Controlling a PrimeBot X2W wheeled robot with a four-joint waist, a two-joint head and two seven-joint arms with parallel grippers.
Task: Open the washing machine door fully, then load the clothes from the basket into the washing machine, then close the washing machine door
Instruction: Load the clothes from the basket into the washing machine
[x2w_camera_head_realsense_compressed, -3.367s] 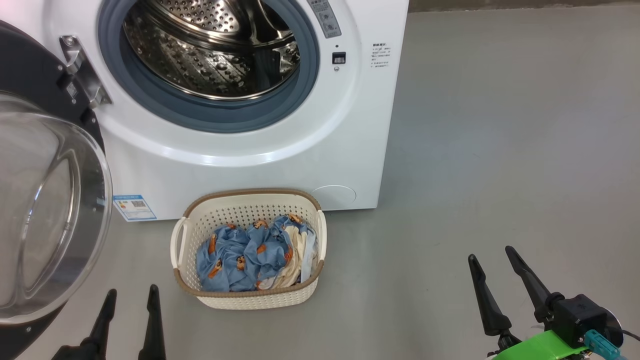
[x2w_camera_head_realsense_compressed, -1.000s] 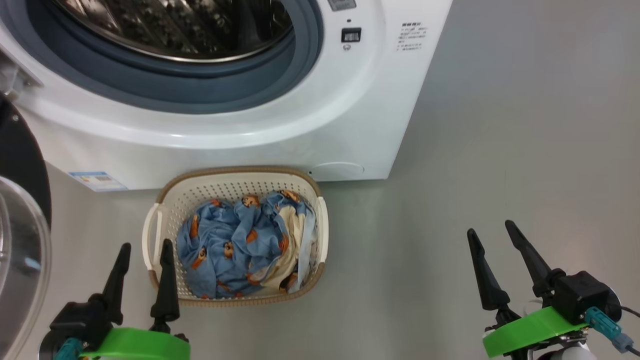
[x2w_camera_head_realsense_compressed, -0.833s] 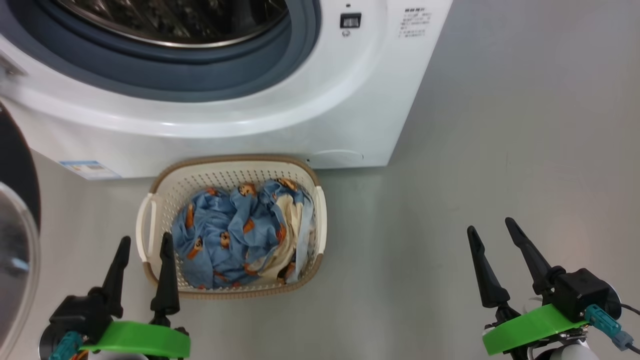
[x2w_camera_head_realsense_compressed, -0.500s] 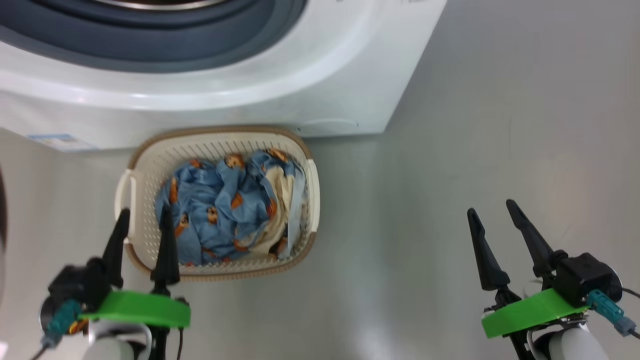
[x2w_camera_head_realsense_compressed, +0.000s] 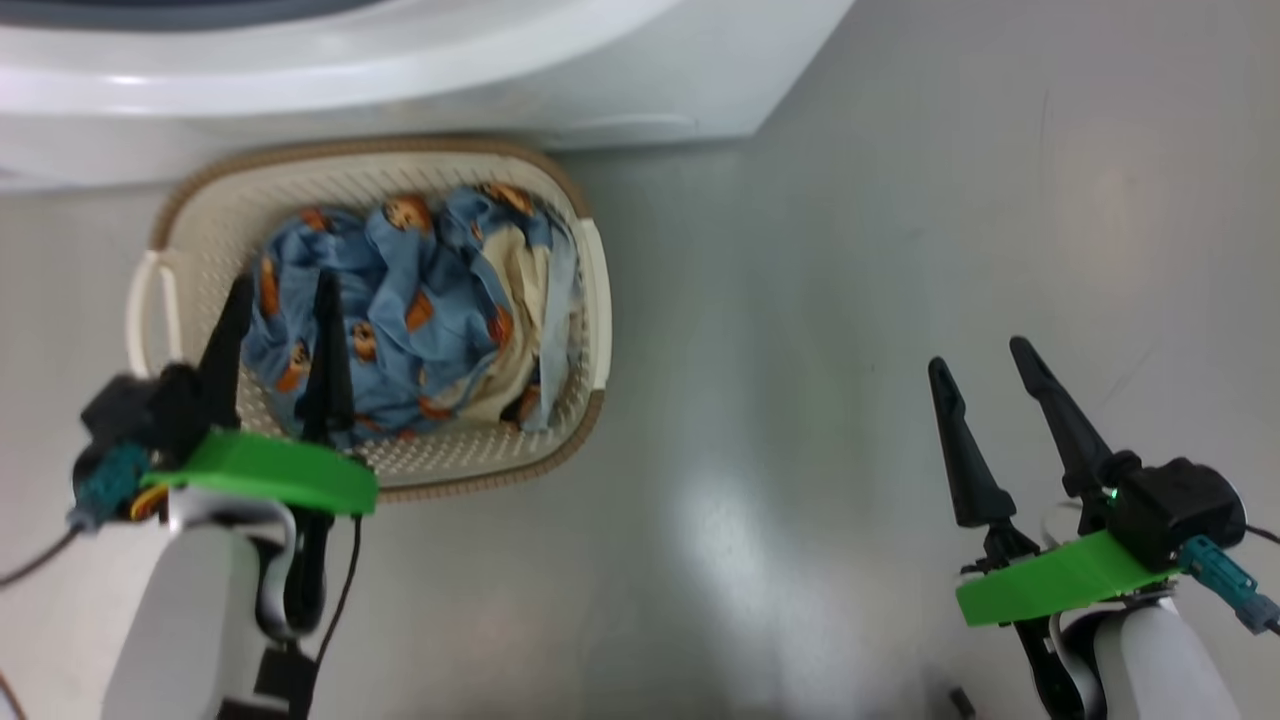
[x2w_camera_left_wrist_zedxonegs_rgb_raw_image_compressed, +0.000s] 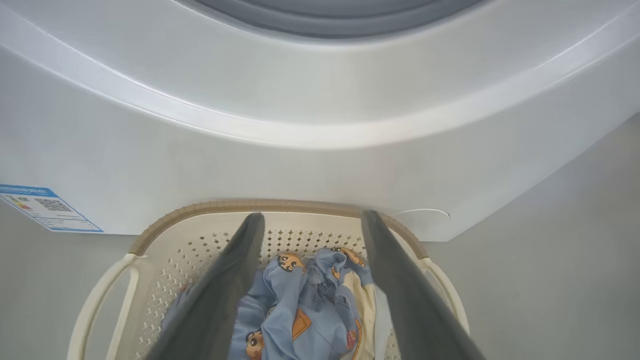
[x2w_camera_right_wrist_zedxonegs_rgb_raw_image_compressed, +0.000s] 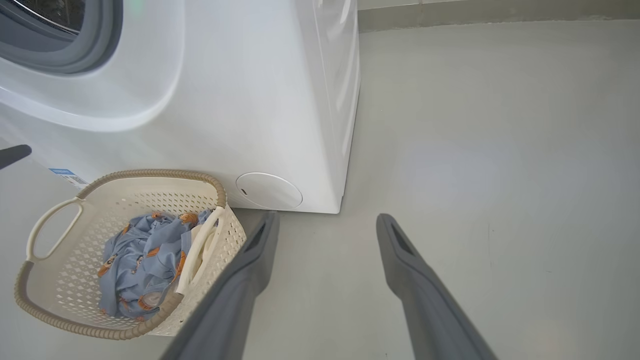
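- You see light blue clothes (x2w_camera_head_realsense_compressed: 400, 300) printed with orange-brown figures, plus cream cloth.
- Your basket (x2w_camera_head_realsense_compressed: 593, 290) is cream-white, perforated, with a brown rim.
- The washing machine (x2w_camera_head_realsense_compressed: 400, 70) is white, its label (x2w_camera_left_wrist_zedxonegs_rgb_raw_image_compressed: 47, 207) blue.
- The floor (x2w_camera_head_realsense_compressed: 850, 250) is grey.

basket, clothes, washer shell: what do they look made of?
basket: cream moulded plastic, satin. It has regular punched holes and one-piece handles. The brown rim looks woven but may be moulded too.
clothes: soft matte fabric, possibly cotton. It lies in crumpled folds with printed figures.
washing machine: smooth glossy white shell with soft highlights along the curve. Painted metal or plastic, I cannot tell which.
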